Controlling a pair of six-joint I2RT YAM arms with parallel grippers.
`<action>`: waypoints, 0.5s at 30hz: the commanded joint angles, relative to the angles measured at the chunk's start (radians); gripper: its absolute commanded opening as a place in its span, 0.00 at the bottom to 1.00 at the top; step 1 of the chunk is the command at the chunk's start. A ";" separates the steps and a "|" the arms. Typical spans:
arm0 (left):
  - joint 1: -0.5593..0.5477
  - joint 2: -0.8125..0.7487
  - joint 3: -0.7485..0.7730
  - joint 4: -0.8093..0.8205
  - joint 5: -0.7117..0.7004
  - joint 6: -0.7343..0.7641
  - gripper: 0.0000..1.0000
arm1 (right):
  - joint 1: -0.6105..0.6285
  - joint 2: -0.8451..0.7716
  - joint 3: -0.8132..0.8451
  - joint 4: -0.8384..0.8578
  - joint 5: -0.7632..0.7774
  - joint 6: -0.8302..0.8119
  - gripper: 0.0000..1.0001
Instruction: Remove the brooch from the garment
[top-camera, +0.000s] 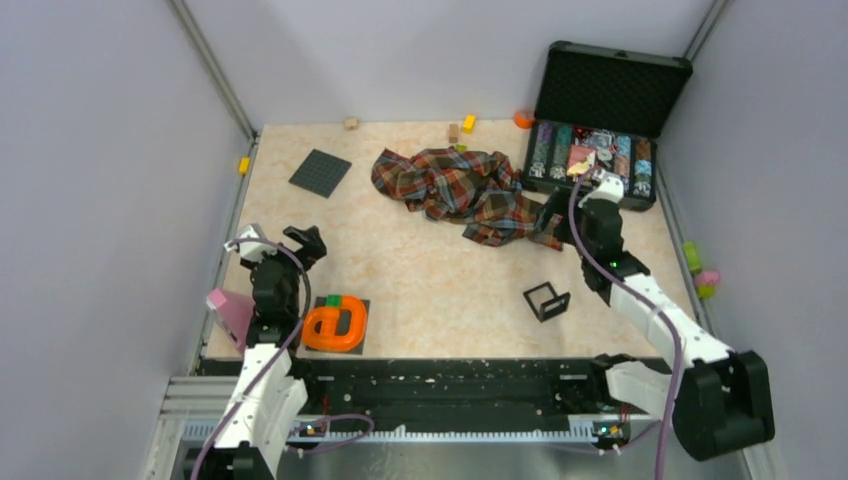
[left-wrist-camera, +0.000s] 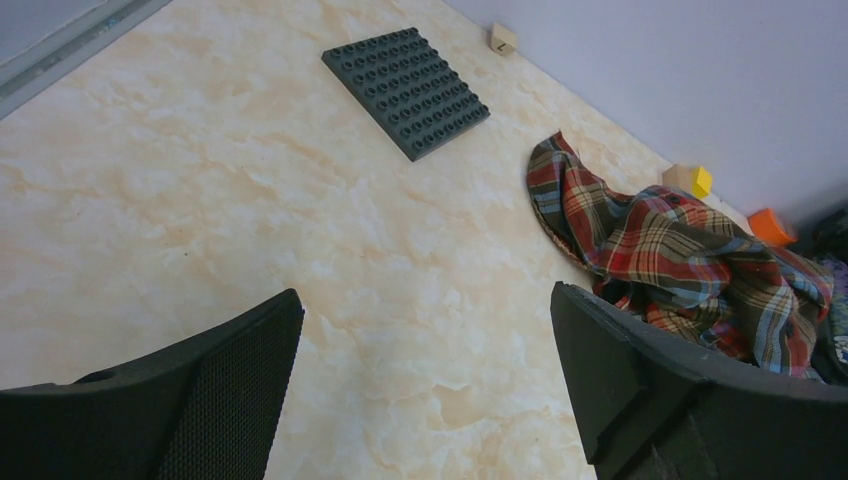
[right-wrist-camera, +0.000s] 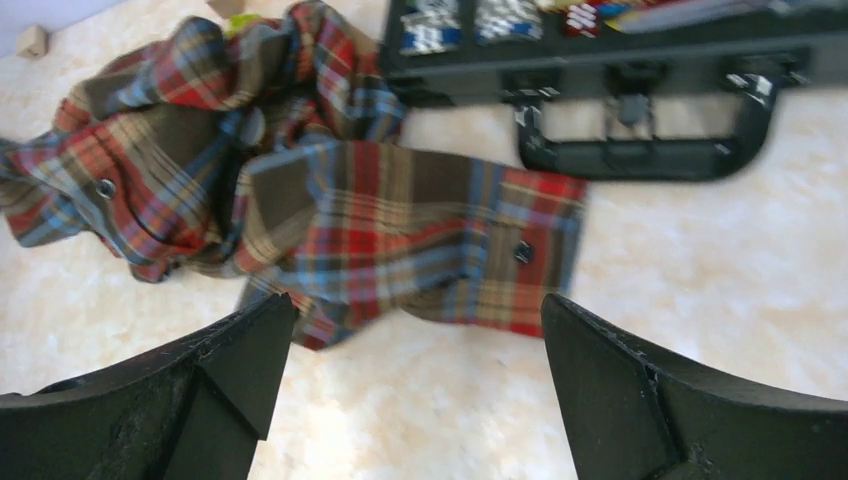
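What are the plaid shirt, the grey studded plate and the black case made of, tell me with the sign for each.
Garment: soft woven cloth, matte; it creases and drapes in folds. Grey plate: likely moulded plastic, faint sheen, regular studs. Case: rigid black shell, plastic or metal, hard to tell; the dimpled lid lining looks like foam.

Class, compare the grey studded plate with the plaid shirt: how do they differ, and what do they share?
The grey studded plate is a flat square; the plaid shirt is a crumpled heap. The plate is one colour; the shirt has many-coloured checks. Both rest on the table.
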 joint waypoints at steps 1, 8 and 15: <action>0.005 -0.010 -0.002 0.058 0.024 0.035 0.99 | 0.073 0.203 0.203 -0.037 -0.058 -0.045 0.96; 0.005 0.065 -0.002 0.177 0.211 0.031 0.98 | 0.165 0.545 0.472 -0.125 0.015 -0.095 0.92; -0.006 0.308 0.050 0.396 0.420 -0.081 0.96 | 0.169 0.718 0.563 -0.169 0.034 -0.118 0.78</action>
